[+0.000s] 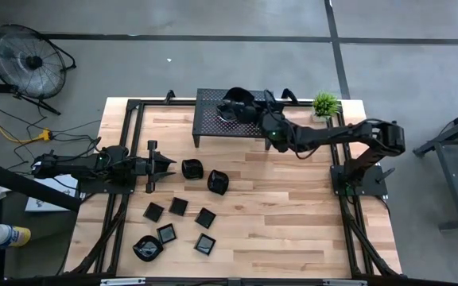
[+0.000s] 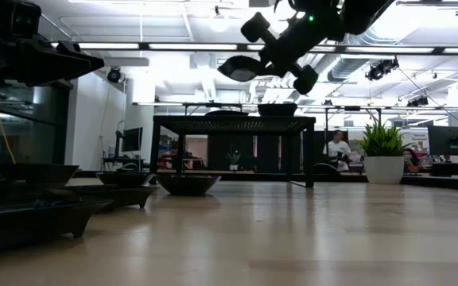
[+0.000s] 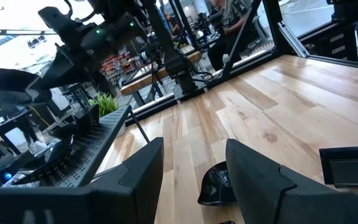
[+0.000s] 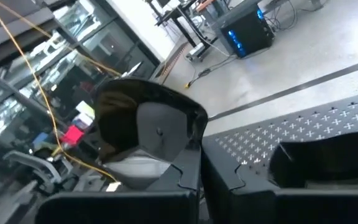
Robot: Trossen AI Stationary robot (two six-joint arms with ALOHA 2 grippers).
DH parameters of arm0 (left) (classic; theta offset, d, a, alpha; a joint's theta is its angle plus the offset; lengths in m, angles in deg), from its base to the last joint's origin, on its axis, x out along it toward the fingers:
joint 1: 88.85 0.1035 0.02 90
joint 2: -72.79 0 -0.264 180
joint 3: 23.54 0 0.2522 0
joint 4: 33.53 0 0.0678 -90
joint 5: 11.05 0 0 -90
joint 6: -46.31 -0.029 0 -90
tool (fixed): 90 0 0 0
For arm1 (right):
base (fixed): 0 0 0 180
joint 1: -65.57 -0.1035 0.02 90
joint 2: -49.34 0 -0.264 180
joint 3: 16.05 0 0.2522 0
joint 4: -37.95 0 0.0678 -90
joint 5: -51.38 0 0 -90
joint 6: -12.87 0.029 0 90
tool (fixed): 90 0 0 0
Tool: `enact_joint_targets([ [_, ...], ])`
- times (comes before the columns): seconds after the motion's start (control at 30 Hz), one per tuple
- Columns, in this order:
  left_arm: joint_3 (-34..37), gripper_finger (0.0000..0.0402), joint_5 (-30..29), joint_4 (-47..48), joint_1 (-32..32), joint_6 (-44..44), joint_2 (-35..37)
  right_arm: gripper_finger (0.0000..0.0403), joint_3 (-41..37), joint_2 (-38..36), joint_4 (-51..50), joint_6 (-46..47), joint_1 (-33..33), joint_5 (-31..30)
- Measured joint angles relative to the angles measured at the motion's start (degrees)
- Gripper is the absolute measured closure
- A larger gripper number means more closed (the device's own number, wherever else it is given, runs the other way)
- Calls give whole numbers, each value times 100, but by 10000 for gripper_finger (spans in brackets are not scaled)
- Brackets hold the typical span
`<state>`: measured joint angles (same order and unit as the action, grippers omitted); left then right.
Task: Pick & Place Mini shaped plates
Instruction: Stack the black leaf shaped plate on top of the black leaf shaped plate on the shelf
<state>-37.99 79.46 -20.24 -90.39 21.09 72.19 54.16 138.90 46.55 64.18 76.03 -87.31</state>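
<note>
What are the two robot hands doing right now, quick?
Left gripper: open, empty, beside the plates on the table.
Right gripper: shut on a mini plate, above the rack.

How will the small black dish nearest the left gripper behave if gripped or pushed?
The dish looks glossy, so it may slip in a grip. Its raised rim holds shape, so it is probably stiff, perhaps breakable. It sits low on the smooth wooden table, so a push would likely slide it, not tip it.
</note>
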Motion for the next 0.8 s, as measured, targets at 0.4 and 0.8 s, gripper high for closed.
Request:
enact_joint_targets([
  [0.4, 0, 231, 0, 0, 0, -2, 0, 402, 437, 353, -185, 811, -193, -278],
  [0.8, 0, 231, 0, 0, 2, -1, 0, 402, 969, 763, -376, 765, -376, -188],
])
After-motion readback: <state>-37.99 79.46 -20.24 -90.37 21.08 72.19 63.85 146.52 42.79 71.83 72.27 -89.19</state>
